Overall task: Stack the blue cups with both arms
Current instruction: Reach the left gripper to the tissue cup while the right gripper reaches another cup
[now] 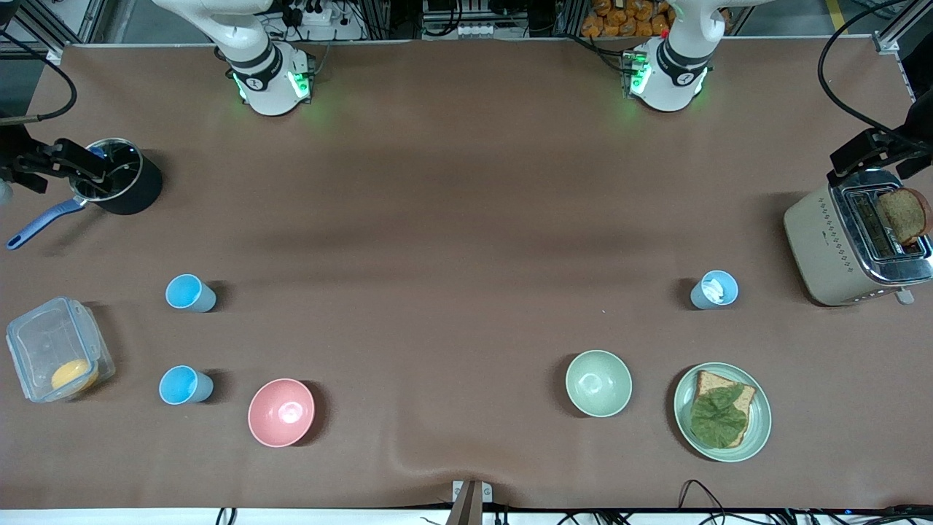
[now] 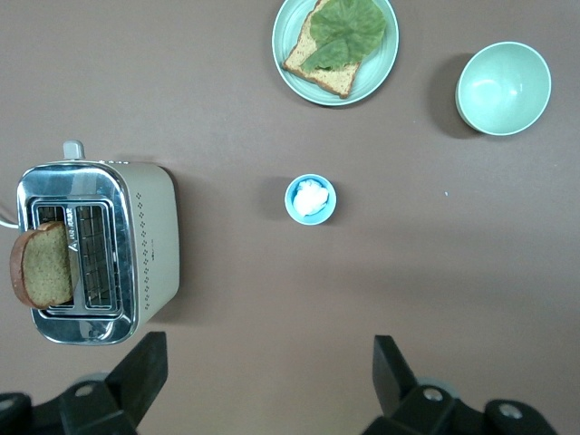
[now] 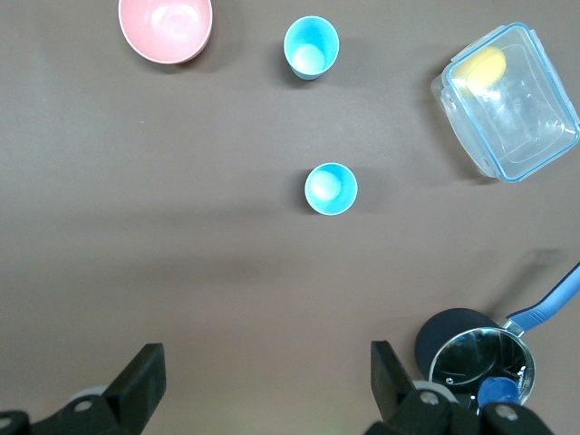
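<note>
Here you have the brown table with a beige toaster at the left arm's end, a brown bread slice sticking out of its slot. At the right arm's end stand a black saucepan and a clear lidded container. Nearer the camera sit a green plate with leaf-topped toast, a pale green bowl and a pink bowl.

Your two sky-blue cups stand upright near the container, well apart. The grey-blue cup stands beside the toaster, something white inside.

The left gripper hangs high over the table beside the toaster, fingers spread, holding nothing. The right gripper hangs high beside the saucepan, likewise spread and empty.
</note>
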Available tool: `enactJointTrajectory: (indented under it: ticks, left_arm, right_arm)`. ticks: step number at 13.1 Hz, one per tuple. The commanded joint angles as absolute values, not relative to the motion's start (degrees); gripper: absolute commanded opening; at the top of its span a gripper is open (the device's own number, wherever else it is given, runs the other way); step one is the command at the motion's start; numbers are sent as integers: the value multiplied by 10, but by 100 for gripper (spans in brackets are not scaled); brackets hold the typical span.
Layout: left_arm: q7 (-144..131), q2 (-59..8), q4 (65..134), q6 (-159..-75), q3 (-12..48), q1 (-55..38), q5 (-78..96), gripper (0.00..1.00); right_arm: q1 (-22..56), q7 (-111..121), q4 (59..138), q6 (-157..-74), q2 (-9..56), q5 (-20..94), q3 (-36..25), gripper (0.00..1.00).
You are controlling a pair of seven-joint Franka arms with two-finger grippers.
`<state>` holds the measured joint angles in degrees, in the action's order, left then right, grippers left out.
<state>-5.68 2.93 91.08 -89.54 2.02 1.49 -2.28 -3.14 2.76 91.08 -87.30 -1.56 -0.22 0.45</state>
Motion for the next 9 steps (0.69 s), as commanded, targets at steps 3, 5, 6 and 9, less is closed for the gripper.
enactJointTrajectory:
  ticks: [3, 5, 6, 9]
  left_arm:
    - [-59, 19, 915, -903, 23, 18, -35, 100]
    - [-55, -2, 922, -902, 23, 31, -28, 100]
    - [-54, -28, 922, -904, 23, 30, -32, 100]
    - [-54, -83, 955, -965, 23, 38, -29, 100]
  right_arm:
    - [-35, 20, 929, -879, -34, 8, 5, 100]
    - [-35, 21, 928, -876, -33, 8, 5, 100]
    - [-36, 27, 924, -871, -31, 7, 4, 100]
    - [-42, 28, 912, -859, -23, 7, 4, 100]
